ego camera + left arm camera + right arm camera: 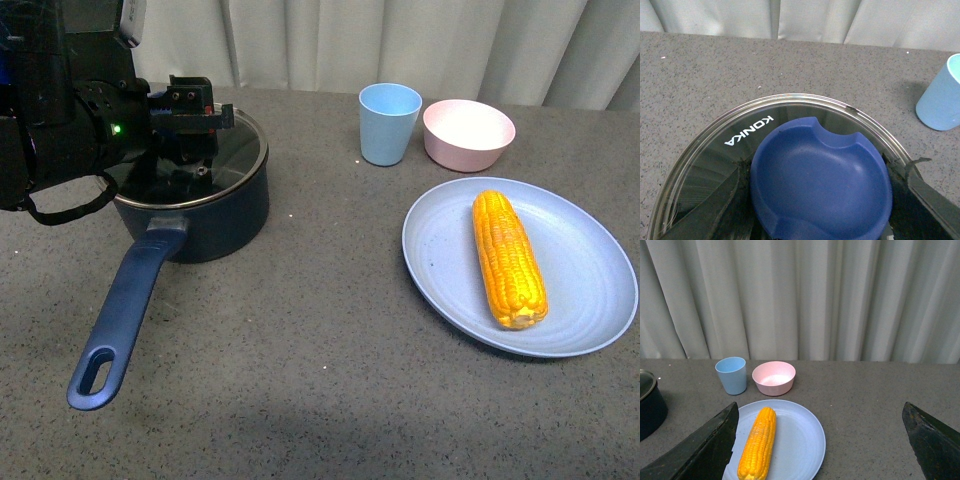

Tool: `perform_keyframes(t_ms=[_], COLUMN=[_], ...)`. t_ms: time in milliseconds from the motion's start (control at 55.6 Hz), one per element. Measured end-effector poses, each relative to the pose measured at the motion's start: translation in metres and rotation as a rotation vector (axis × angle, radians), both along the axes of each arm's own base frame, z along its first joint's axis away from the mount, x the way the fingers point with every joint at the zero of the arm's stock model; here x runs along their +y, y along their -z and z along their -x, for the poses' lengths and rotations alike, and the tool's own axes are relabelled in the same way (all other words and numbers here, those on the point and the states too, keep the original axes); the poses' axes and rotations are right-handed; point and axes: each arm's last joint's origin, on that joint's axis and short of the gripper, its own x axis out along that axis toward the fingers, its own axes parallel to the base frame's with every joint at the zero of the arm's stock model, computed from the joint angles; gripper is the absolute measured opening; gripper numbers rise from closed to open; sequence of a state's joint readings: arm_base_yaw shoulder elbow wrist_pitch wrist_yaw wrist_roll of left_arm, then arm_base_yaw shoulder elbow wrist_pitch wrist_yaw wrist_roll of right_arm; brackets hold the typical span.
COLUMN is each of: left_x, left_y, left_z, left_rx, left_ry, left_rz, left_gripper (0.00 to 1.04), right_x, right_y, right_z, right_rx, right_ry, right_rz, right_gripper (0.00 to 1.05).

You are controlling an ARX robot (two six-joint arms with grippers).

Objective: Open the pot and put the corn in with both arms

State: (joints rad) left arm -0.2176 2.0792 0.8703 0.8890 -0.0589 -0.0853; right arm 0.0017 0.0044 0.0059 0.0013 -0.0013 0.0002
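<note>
Two hazards. Left end effector [195, 122] astride the knob [820, 185] of the lid [243, 140] on the pot [215, 215], clench impossible to confirm: glass apt to slip from a loose pinch. Right end effector [820, 405] splayed, empty; corn [510, 260] on the plate [590, 300], prone to rolling.

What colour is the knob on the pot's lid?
The knob is dark blue, clearest in left wrist view.

I see a pale blue cup [389, 122] just beside a pink bowl [468, 150], behind a blue plate [590, 280], on the grey tabletop [300, 350].
</note>
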Motion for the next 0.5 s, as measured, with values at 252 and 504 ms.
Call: perform_keyframes(t_ms=[252, 504], left_x=[0.016, 0.101], left_y=[-0.045, -0.032], left_z=[0.004, 0.023], left_rx=[-0.133, -0.130], left_ry=[-0.047, -0.255], left_rz=[0.047, -0.007], left_gripper=[0.63, 0.63], right_x=[0.000, 0.000], right_y=[0.000, 0.000], right_z=[0.000, 0.000], right_rx=[0.000, 0.000], right_ry=[0.000, 0.000], right_rz=[0.000, 0.000], right_gripper=[0.96, 0.96])
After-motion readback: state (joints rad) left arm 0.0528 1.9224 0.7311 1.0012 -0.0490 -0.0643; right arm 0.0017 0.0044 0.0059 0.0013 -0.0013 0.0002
